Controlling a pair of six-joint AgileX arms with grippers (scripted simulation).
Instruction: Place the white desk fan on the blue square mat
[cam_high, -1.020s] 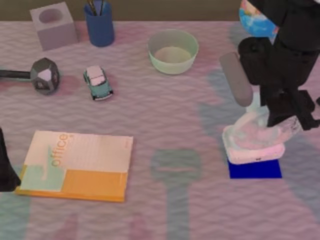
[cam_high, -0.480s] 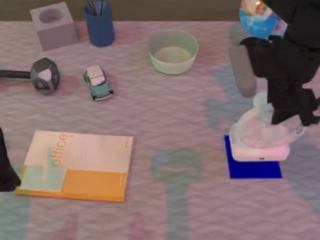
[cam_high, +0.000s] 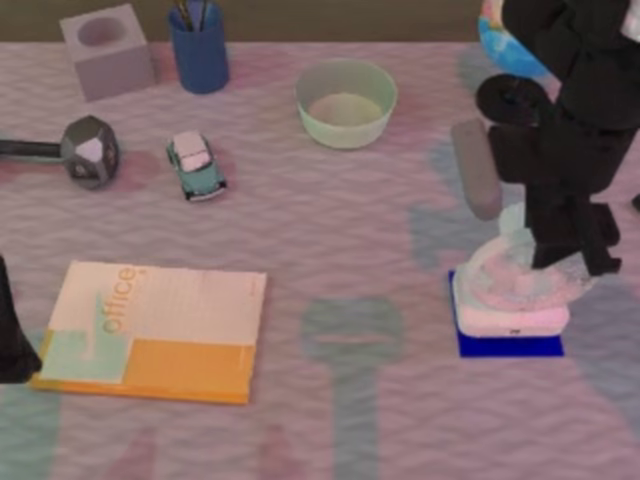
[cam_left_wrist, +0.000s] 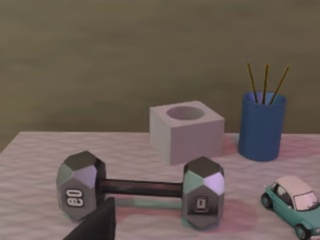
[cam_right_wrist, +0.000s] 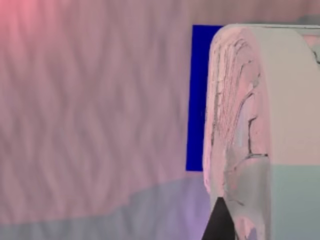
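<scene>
The white desk fan (cam_high: 512, 300) stands at the table's right, its squarish base over the blue square mat (cam_high: 510, 347); only a blue strip along the mat's near and left edges shows. My right gripper (cam_high: 565, 255) reaches down from above and is shut on the fan's upper part. In the right wrist view the fan (cam_right_wrist: 260, 100) fills the right side, the mat (cam_right_wrist: 199, 100) shows beside it, and one dark fingertip (cam_right_wrist: 220, 225) lies against the fan. I cannot tell whether the base touches the mat. My left gripper (cam_high: 10, 335) is parked at the left edge, open.
A pale green bowl (cam_high: 346, 103) sits at the back centre and an orange-and-white booklet (cam_high: 155, 330) at the front left. A toy car (cam_high: 196, 165), a dumbbell (cam_high: 85, 152), a grey block (cam_high: 107, 50) and a blue pencil cup (cam_high: 198, 45) stand at the back left.
My right gripper has carried the fan toward the table's front and down over the mat, so the base now covers far more of the blue. The left arm has not moved.
</scene>
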